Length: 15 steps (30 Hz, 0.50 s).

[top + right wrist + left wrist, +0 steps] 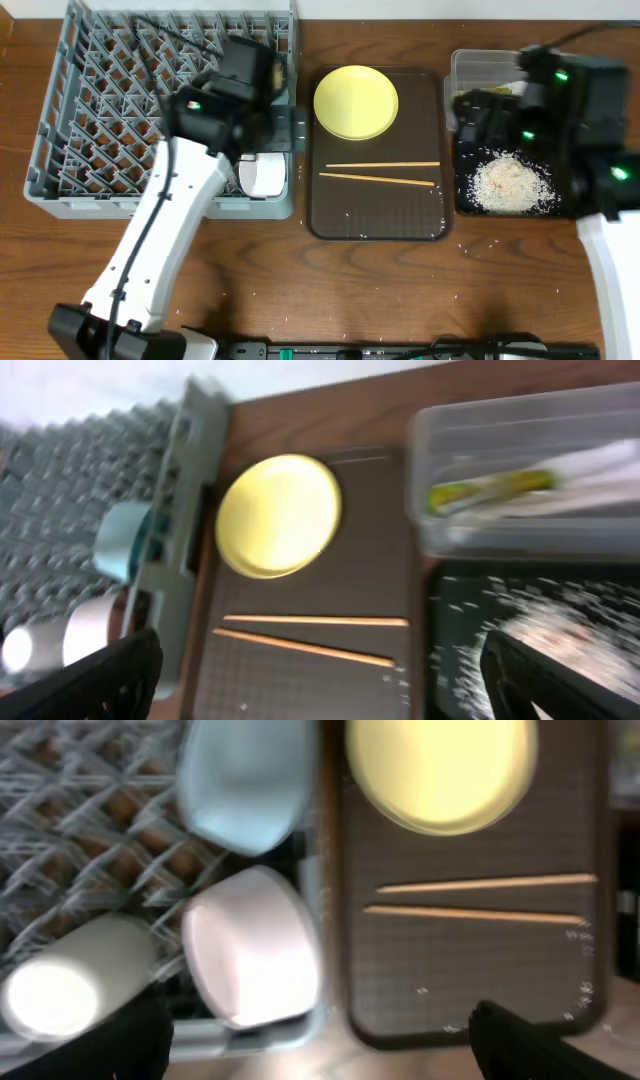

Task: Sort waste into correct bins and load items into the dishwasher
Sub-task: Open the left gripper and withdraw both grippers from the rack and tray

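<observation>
1. The rack (100, 110) takes up the left of the table. The blue bowl (245, 785), white bowl (255, 950) and cup (70, 985) sit in it, the bowls along the edge next to the brown tray and the cup farther left, all tipped on their sides.
2. The left gripper (320, 1050) hangs over that same rack edge with its fingers spread wide and nothing between them.
3. The right gripper (320, 690) is up over the two bins, fingers also wide apart and holding nothing.
4. The brown tray (375, 215) is in the middle, just beside the rack. A few stray grains are scattered on it.
5. The black tray (465, 195) is right of the brown one, with the rice (510, 183) heaped in it and loose grains all around.
6. The tub (480, 65) is behind the black tray, and the two look like they're touching. The wrapper (490, 490) is inside, with something white (600, 465) next to it. It's too blurry to say more.
7. The plate (356, 102) is on the far end of the brown tray, lying flat.
8. The chopsticks (382, 165) are on the brown tray nearer than the plate, lying crosswise, close together but not touching.
</observation>
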Each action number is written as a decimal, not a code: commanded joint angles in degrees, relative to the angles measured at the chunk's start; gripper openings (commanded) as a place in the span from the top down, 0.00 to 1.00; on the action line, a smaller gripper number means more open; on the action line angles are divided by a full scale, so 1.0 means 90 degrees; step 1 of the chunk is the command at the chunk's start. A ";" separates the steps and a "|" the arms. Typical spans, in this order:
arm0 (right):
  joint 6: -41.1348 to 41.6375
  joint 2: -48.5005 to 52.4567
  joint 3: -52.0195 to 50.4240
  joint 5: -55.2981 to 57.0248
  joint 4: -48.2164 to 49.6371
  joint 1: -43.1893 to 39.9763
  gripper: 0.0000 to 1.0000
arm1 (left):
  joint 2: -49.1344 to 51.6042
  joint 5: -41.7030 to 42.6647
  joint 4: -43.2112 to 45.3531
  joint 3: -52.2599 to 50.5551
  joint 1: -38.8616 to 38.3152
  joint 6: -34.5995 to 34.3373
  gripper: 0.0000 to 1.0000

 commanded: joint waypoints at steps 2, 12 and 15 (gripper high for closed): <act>0.0580 -0.0318 0.0083 0.0874 -0.0262 -0.0306 0.01 | 0.0202 0.0044 0.0330 -0.0027 -0.0420 -0.0102 0.04; 0.0714 -0.0296 0.0078 0.1069 -0.0454 -0.0330 0.01 | 0.1205 0.0046 0.1124 -0.0032 -0.1146 -0.0204 0.05; 0.0714 -0.0296 0.0078 0.1069 -0.0498 -0.0330 0.01 | 0.1457 0.0044 0.1406 -0.0032 -0.1355 -0.0204 0.05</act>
